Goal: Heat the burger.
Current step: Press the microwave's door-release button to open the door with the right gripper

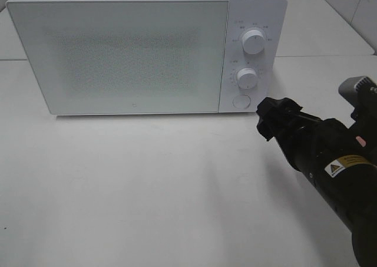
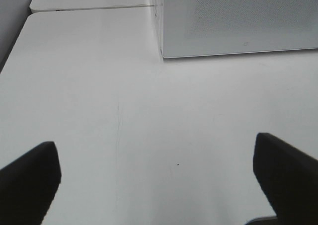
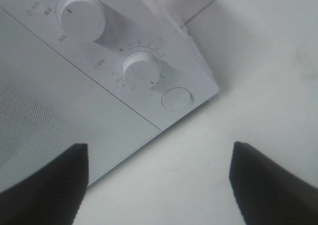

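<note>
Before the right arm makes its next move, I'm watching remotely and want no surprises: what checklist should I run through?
1. Microwave door shut: ok.
2. Right gripper open and empty: ok.
3. Right gripper near the round button, not touching it: ok.
4. Left gripper open, empty, over the table: ok.
5. Burger location: cannot tell; no view shows it.
6. Upper knob and lower knob settings: cannot tell.
</note>
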Robot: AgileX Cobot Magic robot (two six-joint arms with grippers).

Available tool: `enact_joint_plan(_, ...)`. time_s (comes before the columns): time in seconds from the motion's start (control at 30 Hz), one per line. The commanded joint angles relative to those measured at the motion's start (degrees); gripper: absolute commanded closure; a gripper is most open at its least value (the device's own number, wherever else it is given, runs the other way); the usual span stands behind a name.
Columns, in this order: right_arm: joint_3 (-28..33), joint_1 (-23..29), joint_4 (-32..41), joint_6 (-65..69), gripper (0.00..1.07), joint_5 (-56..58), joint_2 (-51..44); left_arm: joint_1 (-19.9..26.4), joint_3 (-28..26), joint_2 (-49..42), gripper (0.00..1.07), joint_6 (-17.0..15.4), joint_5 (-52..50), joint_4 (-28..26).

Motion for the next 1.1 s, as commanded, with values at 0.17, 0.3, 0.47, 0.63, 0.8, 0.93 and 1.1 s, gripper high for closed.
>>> enact_joint_plan(0.17, -0.11, 0.29, -0.29, 19.88, 0.4, 1.89, -0.06, 0.06, 0.23, -1.38, 0.09, -0.23, -0.8, -0.46)
enact_joint_plan(0.3, -0.11, 0.29, -0.29, 33.8, 0.48, 2.92, -0.06, 0.06, 0.23, -1.38, 0.09, -0.23, -0.8, -0.46)
enact_joint_plan(0.47, -0.11, 0.29, -0.34, 44.18, 0.58, 3.95, -0.06, 0.06, 0.23, -1.38, 0.09, -0.23, -0.8, -0.46)
enact_joint_plan(0.63, -0.11, 0.29, -0.97, 50.31, 0.87, 4.24, -0.06, 0.06, 0.23, -1.38, 0.09, -0.23, -0.8, -0.46)
enact_joint_plan(0.8, -0.11, 0.29, -1.15, 50.31, 1.07, 7.39, -0.06, 0.06, 0.23, -1.38, 0.09, -0.23, -0.8, -0.46)
enact_joint_plan(0.93, -0.11, 0.29, -1.15, 50.25, 1.07, 9.17, -0.06, 0.06, 0.23, -1.38, 0.09, -0.23, -0.8, -0.46)
enact_joint_plan(1.1, -0.17, 0.11, -1.32, 48.36, 1.07, 9.51, -0.06, 0.06, 0.23, -1.38, 0.09, -0.23, -0.8, -0.46)
